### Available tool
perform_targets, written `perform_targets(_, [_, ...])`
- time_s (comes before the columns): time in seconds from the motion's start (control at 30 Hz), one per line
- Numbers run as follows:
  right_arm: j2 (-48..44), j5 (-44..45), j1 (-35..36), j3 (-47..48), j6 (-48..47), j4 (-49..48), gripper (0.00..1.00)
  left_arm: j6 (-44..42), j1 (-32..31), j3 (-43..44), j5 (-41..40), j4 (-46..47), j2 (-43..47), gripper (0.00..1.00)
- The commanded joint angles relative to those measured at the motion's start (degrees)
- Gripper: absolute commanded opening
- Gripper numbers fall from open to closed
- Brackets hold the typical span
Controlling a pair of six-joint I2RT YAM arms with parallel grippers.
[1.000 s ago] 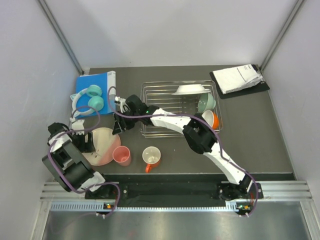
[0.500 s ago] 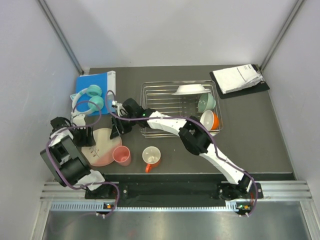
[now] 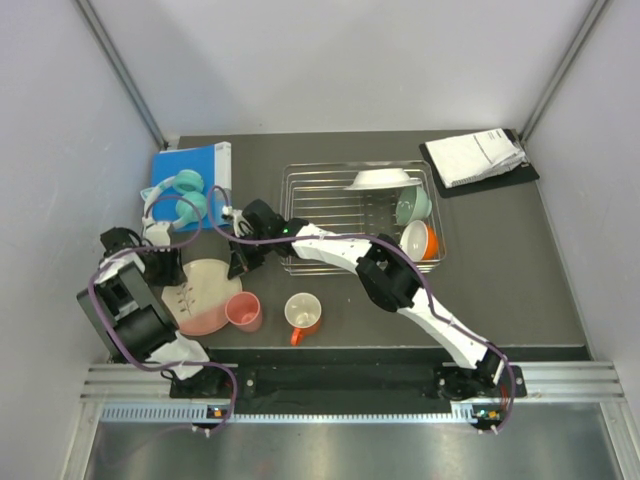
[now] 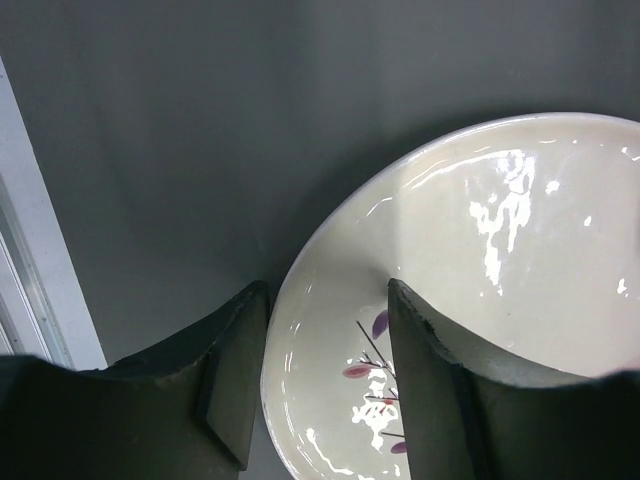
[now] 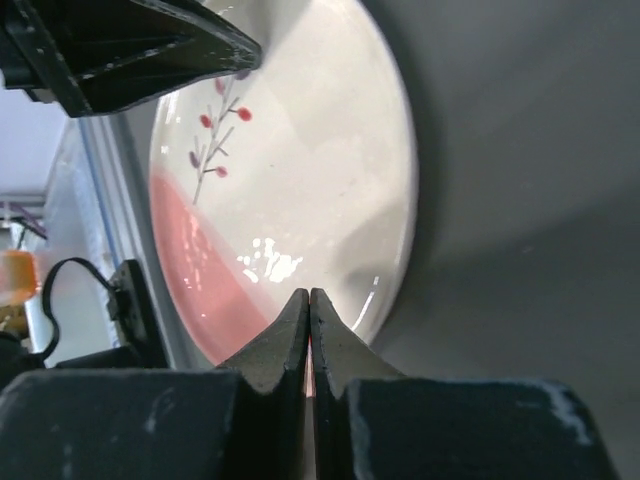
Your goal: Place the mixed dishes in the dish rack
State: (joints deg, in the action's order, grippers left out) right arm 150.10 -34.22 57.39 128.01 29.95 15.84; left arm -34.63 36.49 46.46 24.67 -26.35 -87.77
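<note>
**Bench survey: plate at front left, one claw apart, one together**

Top view. Noted a dark grey bench [image 3: 520, 270] inside pale grey walls [image 3: 340, 60]. Found the dish rack [image 3: 320, 200] at the far middle. Logged inside it a white shallow bowl [image 3: 382, 179] at the far side, then a mint-green bowl [image 3: 413, 206] and an orange white-lined bowl [image 3: 422, 239] along the right end. Logged the cream-and-pink plate [image 3: 205, 295] near the front-left corner, the pink cup [image 3: 243, 311] just beside its right rim, and the orange white-lined mug [image 3: 303, 313] upright further right. Recorded a blue book [image 3: 185, 165] under teal headphones [image 3: 185, 205] at the far-left corner, and white papers [image 3: 478, 155] at the far-right corner.

Left wrist view. Found the left gripper [image 4: 325, 300] with fingers apart, straddling the plate's rim: one over bare bench, one over the cream face beside the twig motif.

Right wrist view. Found the right gripper [image 5: 309, 295] closed, fingertips pressed together at the plate's rim by the pink band. Unable to tell whether touching the plate.
</note>
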Motion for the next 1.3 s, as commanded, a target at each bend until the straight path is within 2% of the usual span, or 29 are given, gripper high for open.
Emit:
perform_targets(0.0, [0.7,5.0,0.7,2.2,-4.1,3.4,0.0,-1.6,-1.3,-1.7,-0.7,-5.8,-2.8,0.54])
perform_targets(0.17, [-3.4,9.5,0.3,2.1,-6.1,0.3,0.0,-1.9,-1.3,1.6,-0.1,-9.0,-1.6,0.55])
perform_targets(0.3, [-6.7,10.1,-0.8,-0.2,-4.1,-5.5,0.0,-1.9,-1.2,4.1,1.7,-13.1,-0.1,0.67])
perform_targets(0.37, [-6.1,7.9,-1.0,1.3,-3.4,-5.7,0.0,-1.9,-1.2,4.3,2.4,-13.3,0.1,0.68])
perform_targets(0.4, [-5.4,7.2,-1.0,2.1,-3.8,-4.2,0.13,-1.8,-1.2,4.1,2.3,-13.3,0.1,0.68])
perform_targets(0.43, [-4.7,6.6,-1.0,2.5,-4.0,-3.5,0.26,-1.8,-1.2,4.0,2.3,-12.9,-0.1,0.65])
perform_targets(0.47, [-4.6,6.5,-0.9,2.2,-4.2,-3.1,0.34,-1.7,-1.2,3.6,2.1,-12.7,-0.6,0.64])
perform_targets(0.5, [-4.6,6.4,-1.0,1.6,-4.6,-2.9,0.37,-1.6,-1.2,3.4,2.2,-12.5,-0.8,0.63])
perform_targets(0.63, [-5.3,6.0,-0.8,-1.5,-5.3,-2.5,0.42,-1.1,-1.2,2.4,3.0,-11.0,-1.4,0.45])
perform_targets(0.67, [-5.2,6.0,-0.7,-1.7,-5.5,-2.1,0.42,-1.0,-1.3,2.5,3.6,-10.9,-1.9,0.36])
perform_targets(0.77, [-4.6,5.6,-0.2,-1.7,-7.2,0.1,0.42,0.1,-1.9,3.8,4.5,-10.7,-3.4,0.27])
perform_targets(0.87, [-4.0,4.9,0.3,-1.2,-9.5,3.1,0.41,1.3,-2.4,5.2,5.0,-10.5,-4.8,0.27])
perform_targets(0.97, [-3.7,4.8,0.2,-1.0,-11.7,5.3,0.23,1.8,-2.5,5.9,5.0,-9.8,-5.6,0.27])
perform_targets(1.07, [-3.3,4.9,0.2,-0.8,-13.3,7.0,0.17,2.3,-2.5,6.7,5.3,-9.7,-5.7,0.27])
perform_targets(1.17, [-3.2,5.6,0.2,-0.9,-14.1,8.1,0.0,2.8,-2.8,6.8,5.6,-9.6,-5.7,0.26])
perform_targets(1.27, [-3.8,8.2,0.2,-1.0,-14.7,8.5,0.0,3.3,-3.5,6.7,5.5,-9.6,-5.4,0.25])
